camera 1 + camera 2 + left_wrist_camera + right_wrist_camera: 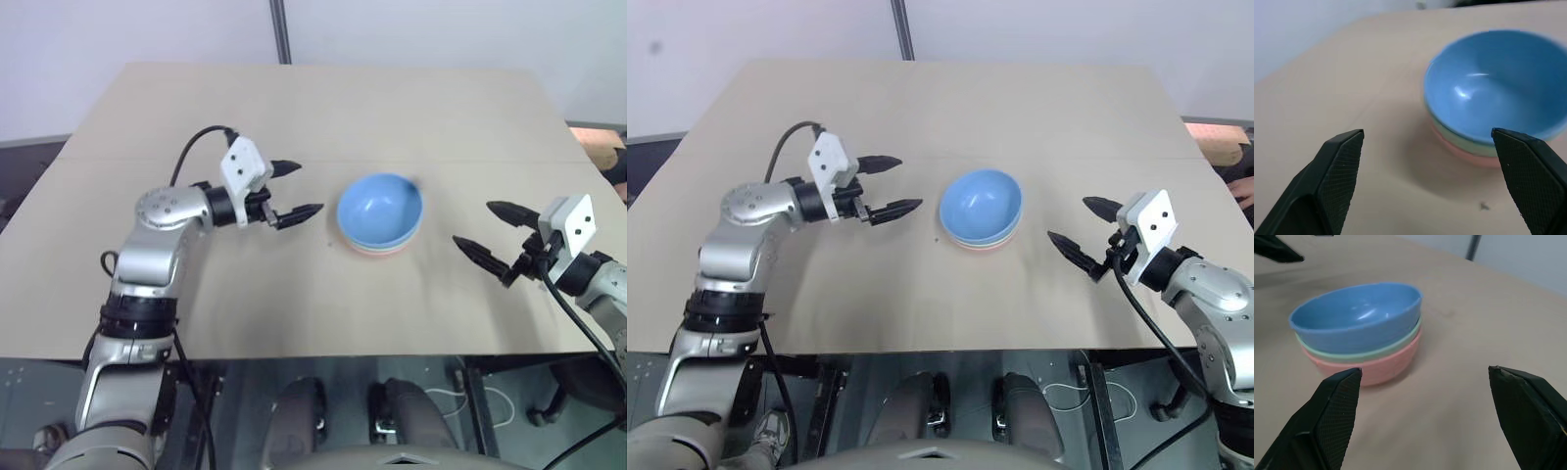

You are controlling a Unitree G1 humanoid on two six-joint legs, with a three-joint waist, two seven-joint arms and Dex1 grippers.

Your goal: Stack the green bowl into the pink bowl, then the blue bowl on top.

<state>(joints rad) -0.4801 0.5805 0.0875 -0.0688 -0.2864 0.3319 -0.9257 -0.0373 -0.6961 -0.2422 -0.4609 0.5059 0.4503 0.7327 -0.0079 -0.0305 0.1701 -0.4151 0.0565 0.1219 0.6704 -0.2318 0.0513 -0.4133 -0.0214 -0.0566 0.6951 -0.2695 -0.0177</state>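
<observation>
The three bowls stand nested in the middle of the table [313, 108]. The blue bowl [380, 208] is on top, tilted a little. Under it shows the rim of the green bowl [1359, 352], and the pink bowl [1376, 368] is at the bottom. My left gripper [292, 189] hangs open just left of the stack, apart from it, holding nothing. My right gripper [495, 233] is open to the right of the stack, also apart and holding nothing. Both point toward the bowls.
The tan table has bare surface all round the stack. A metal pole [281, 29] rises behind the far edge. At the far right edge sits an orange-brown object [602, 149]. The table's near edge runs under both arms.
</observation>
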